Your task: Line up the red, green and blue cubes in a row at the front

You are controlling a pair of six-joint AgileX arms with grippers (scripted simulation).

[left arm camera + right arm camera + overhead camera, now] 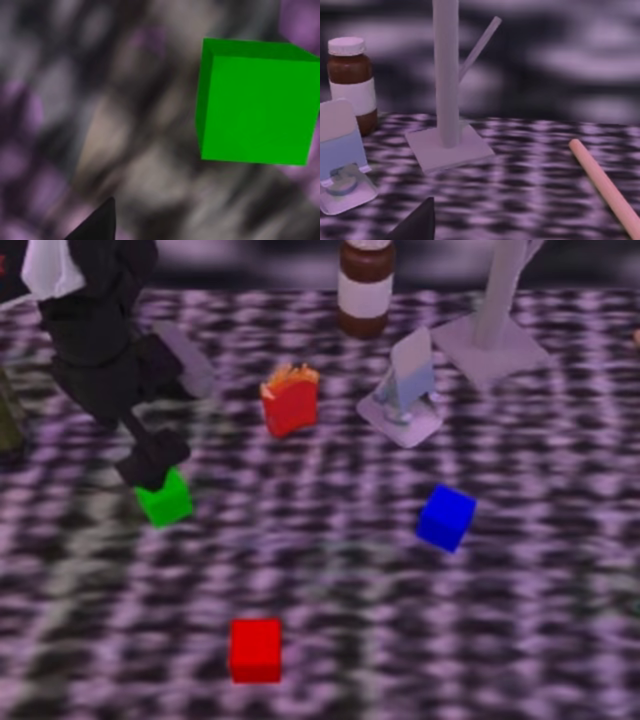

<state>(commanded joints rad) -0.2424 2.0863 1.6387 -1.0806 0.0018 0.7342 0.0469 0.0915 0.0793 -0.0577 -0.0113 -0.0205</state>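
Hovering just above the green cube (166,500), the left gripper (150,472) is seen; its finger state cannot be told. Red cube (255,649) and blue cube (446,517) are set well apart.

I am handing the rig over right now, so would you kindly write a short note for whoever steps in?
Left gripper: low over the table's left side, right at the green cube; whether its jaws are around the cube cannot be told.
Right gripper: out of the top view; its wrist camera faces the back of the table.
Red cube: at the front, left of centre.
Blue cube: mid-table on the right, further back than the red one.
Done: only the red cube sits at the front.
Left: bring green and blue forward into a row with red. Leave the red carton alone.
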